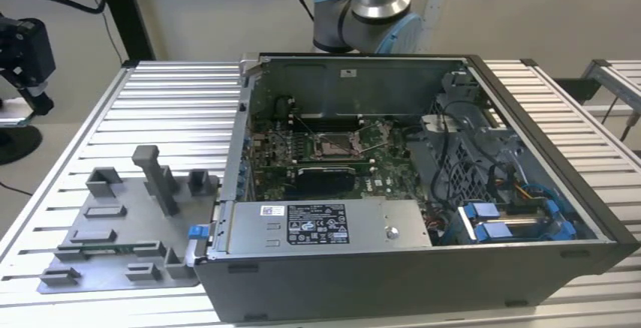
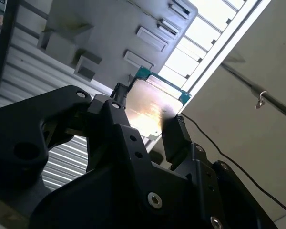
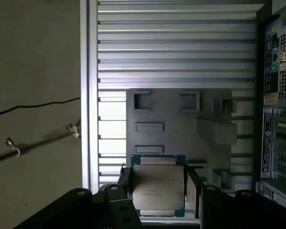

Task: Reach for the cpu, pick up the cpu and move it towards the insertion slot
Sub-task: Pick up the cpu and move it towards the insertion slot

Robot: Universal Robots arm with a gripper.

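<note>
In both wrist views the cpu, a thin square chip with a pale silvery top and a green edge, sits between my black fingers. My gripper is shut on it, one finger against each of two opposite sides. I hold it in the air above the grey plastic tray. In the exterior view the insertion slot, a square socket with a shiny metal frame and a wire lever, lies on the board inside the open computer case.
The grey tray with its recesses and upright posts lies on the ribbed metal table, to the exterior view's left of the case. The arm's base stands behind the case. Cables and blue connectors fill the case's right side.
</note>
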